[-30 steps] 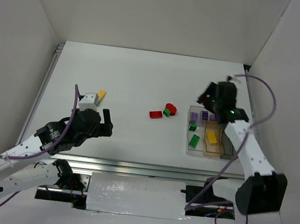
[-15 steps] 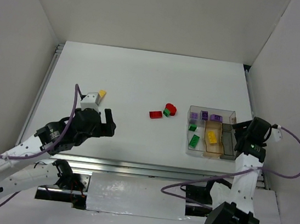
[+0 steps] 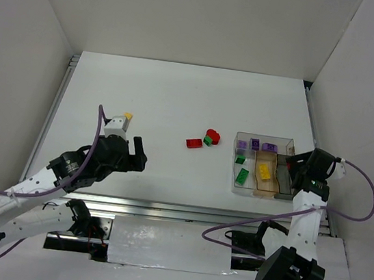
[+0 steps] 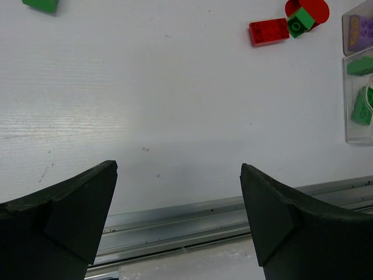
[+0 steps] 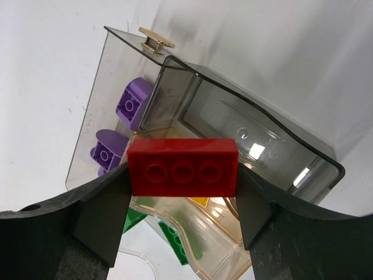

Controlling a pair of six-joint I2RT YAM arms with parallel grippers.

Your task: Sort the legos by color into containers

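gripping a red brick (image 5: 182,166) by its two short ends, the right jaws are clamped on it just above the box (image 5: 265,137), with the brick's hollow underside turned to the wrist camera. it hangs beside an empty clear cell, but i can't tell which cell lies straight below it. over on the left, the left jaws stand wide apart with nothing between them, high over the bare bench (image 4: 175,116).

inside the box, two greens (image 3: 242,175) sit nearest on the left, a yellow (image 3: 264,171) lies in the amber middle, and purples (image 3: 255,143) line the far wall.

further out on the bench, another red brick (image 3: 194,143) lies flat. just beyond it a green cube (image 3: 208,141) touches a round red piece (image 3: 213,136). a lone yellow piece (image 3: 128,116) lies beyond the left arm. one more green (image 4: 41,4) shows only at the edge of the left wrist view.

these bricks look light, hard and slick-sided, so i'd judge they won't squash but could twist or pop out of an off-centre pinch. flat opposite faces taken near the middle seem the safest hold. the round piece looks the hardest to take hold of.
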